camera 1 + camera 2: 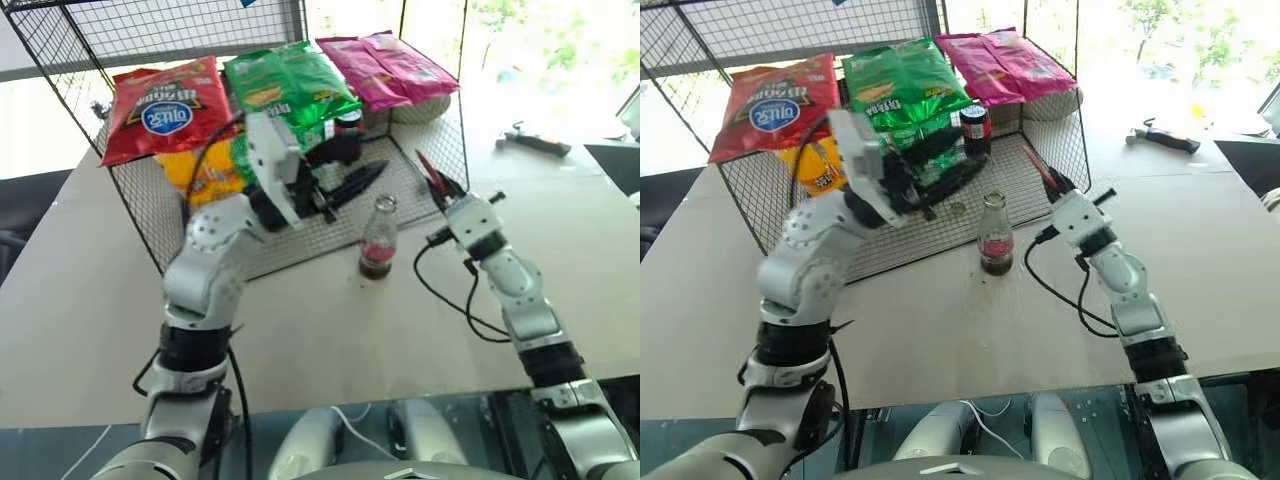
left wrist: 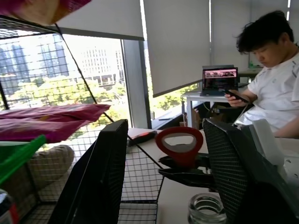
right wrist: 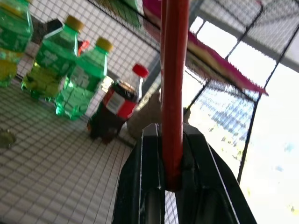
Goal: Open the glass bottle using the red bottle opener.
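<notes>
While the right end effector (image 1: pixel 440 187) pinches the red bottle opener (image 3: pixel 174 88) between pressed-together fingers, the opener sticks up and away from it, ring head toward the wire cage (image 1: pixel 150 235). Left end effector (image 1: pixel 340 175) is raised over the cage floor, fingers spread, nothing between them. Glass bottle (image 1: pixel 378 238) stands upright on the bench (image 1: pixel 90 300) just in front of the cage's open edge, between both end effectors, touching neither; mouth looks uncapped in the left wrist view. A small round cap-like disc (image 3: pixel 6 138) lies on the cage floor. Inside the cage: green plastic bottles (image 3: pixel 70 74), dark cola bottle (image 3: pixel 114 107). Snack bags (image 1: pixel 165 105) lie on top. A person (image 2: pixel 273 88) sits in the background looking at a phone.
</notes>
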`<control>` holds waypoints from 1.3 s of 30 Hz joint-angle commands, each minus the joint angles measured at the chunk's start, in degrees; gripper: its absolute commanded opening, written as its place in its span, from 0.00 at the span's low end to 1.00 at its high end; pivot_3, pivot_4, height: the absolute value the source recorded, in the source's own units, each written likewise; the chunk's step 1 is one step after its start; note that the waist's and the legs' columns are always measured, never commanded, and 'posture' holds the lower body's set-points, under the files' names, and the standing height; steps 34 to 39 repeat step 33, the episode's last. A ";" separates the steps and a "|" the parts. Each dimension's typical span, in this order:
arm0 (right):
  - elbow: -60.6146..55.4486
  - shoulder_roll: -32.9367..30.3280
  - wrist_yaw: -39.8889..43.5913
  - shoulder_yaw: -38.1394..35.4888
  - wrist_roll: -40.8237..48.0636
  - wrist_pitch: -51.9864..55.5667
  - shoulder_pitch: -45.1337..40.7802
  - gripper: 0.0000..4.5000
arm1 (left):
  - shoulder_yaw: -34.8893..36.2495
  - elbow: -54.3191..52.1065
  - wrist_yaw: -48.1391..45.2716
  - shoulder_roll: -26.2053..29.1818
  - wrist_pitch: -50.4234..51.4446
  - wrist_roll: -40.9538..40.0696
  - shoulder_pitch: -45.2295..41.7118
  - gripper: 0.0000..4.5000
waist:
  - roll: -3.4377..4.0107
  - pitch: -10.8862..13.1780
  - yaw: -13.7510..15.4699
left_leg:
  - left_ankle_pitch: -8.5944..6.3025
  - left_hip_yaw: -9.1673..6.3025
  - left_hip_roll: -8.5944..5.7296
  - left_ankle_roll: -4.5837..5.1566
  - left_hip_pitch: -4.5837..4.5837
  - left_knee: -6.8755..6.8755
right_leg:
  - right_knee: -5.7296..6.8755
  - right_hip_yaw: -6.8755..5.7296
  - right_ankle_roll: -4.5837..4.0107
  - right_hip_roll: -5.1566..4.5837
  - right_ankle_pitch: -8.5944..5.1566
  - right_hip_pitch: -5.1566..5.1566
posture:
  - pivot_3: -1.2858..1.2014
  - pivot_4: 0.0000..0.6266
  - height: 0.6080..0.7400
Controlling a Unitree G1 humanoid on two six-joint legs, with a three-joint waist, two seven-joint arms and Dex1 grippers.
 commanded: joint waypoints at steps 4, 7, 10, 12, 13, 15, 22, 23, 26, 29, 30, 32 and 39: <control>-9.45 -4.60 7.89 -2.47 6.22 7.23 9.43 0.00 | 8.08 -8.33 6.26 3.40 0.02 1.72 12.74 0.57 | 0.05 -0.03 -0.19 | -0.01 0.08 0.00 0.02 0.03 -0.03 | -0.01 0.05 0.00 0.01 0.00 0.00 | 0.52 0.24 0.96; -14.20 -6.72 10.72 -2.57 7.51 11.92 14.54 0.00 | 8.80 -11.27 7.71 3.45 0.22 1.74 20.73 0.57 | 0.04 -0.01 0.04 | -0.02 0.03 0.04 0.01 0.03 -0.04 | 0.00 0.14 0.00 0.03 -0.01 0.01 | 0.52 0.24 0.96; -18.09 -9.02 13.23 -2.54 8.13 19.81 17.82 0.19 | 7.49 -13.02 8.59 2.81 -0.26 2.61 27.95 0.58 | 0.05 0.00 0.49 | -0.03 0.05 0.03 0.02 -0.01 0.05 | 0.00 0.13 0.02 -0.02 0.00 0.04 | 0.52 0.24 0.96; -19.24 -9.76 13.87 -2.45 8.08 23.72 18.84 0.35 | 6.56 -12.64 9.12 2.42 -1.02 4.11 31.64 0.58 | 0.05 -0.01 0.76 | -0.04 0.11 0.03 0.03 0.00 0.11 | 0.00 0.16 0.04 -0.03 -0.01 0.07 | 0.52 0.24 0.96; -19.65 -10.10 13.94 -2.40 7.74 25.00 19.18 0.45 | 6.26 -12.23 9.28 2.08 -1.66 4.76 33.30 0.58 | 0.04 -0.01 0.91 | -0.03 0.11 0.03 0.02 0.00 0.12 | 0.00 0.15 0.05 -0.03 -0.01 0.08 | 0.52 0.24 0.96; -20.52 -10.23 13.77 -2.73 7.43 26.45 19.65 0.69 | 5.60 -11.37 9.77 1.44 -2.78 6.28 36.65 0.58 | 0.05 -0.01 1.11 | 0.00 0.09 0.05 -0.03 0.03 0.14 | 0.01 0.12 0.07 -0.02 -0.02 0.11 | 0.52 0.24 0.96; -21.81 -11.63 14.51 -5.86 8.30 25.67 22.72 0.99 | 4.54 -10.19 9.90 0.67 -6.00 10.00 44.36 0.58 | 0.04 -0.01 1.50 | 0.00 0.04 0.08 -0.02 0.03 0.14 | -0.02 0.05 0.04 -0.02 -0.02 0.16 | 0.52 0.24 0.96; -22.71 -12.53 18.54 -7.41 12.32 24.99 25.95 0.99 | 4.44 -10.97 9.83 0.74 -6.33 10.59 46.70 0.58 | 0.04 -0.01 1.54 | -0.01 0.04 0.08 0.00 0.02 0.14 | -0.04 0.05 0.04 -0.02 -0.02 0.16 | 0.52 0.24 0.96; -24.88 -14.90 28.07 -10.65 20.65 22.63 33.92 0.99 | 3.97 -12.32 10.74 0.89 -7.31 13.05 52.10 0.58 | 0.09 -0.04 1.53 | -0.12 0.03 0.07 0.16 -0.05 0.13 | -0.09 0.03 0.04 -0.06 -0.03 0.13 | 0.52 0.24 0.96; -25.80 -16.11 32.03 -12.74 24.42 22.31 38.94 0.99 | 3.27 -11.70 10.49 1.62 -10.02 16.17 55.21 0.58 | 0.04 0.00 1.51 | -0.21 0.05 0.08 0.29 -0.08 0.12 | -0.18 0.05 0.07 -0.07 -0.06 0.14 | 0.52 0.24 0.96; -26.47 -16.31 32.86 -13.30 26.11 23.72 40.23 0.99 | 3.28 -11.37 10.36 1.49 -10.56 16.44 55.85 0.58 | 0.04 0.00 1.52 | -0.32 0.07 0.08 0.47 -0.11 0.14 | -0.19 0.06 0.12 -0.08 -0.08 0.14 | 0.52 0.24 0.96; -27.46 -16.01 33.31 -14.12 28.53 25.67 41.62 0.99 | 3.41 -11.05 10.34 1.19 -10.98 16.43 56.37 0.58 | 0.05 0.01 1.50 | -0.36 0.09 0.08 0.50 -0.08 0.17 | -0.19 0.08 0.30 -0.10 -0.18 0.19 | 0.52 0.24 0.96; -27.63 -15.70 33.25 -14.32 29.15 26.12 41.94 0.99 | 3.38 -11.09 9.96 0.86 -11.01 15.61 56.65 0.58 | 0.05 0.01 1.50 | -0.38 0.10 0.08 0.47 -0.07 0.20 | -0.19 0.08 0.33 -0.10 -0.19 0.21 | 0.52 0.24 0.96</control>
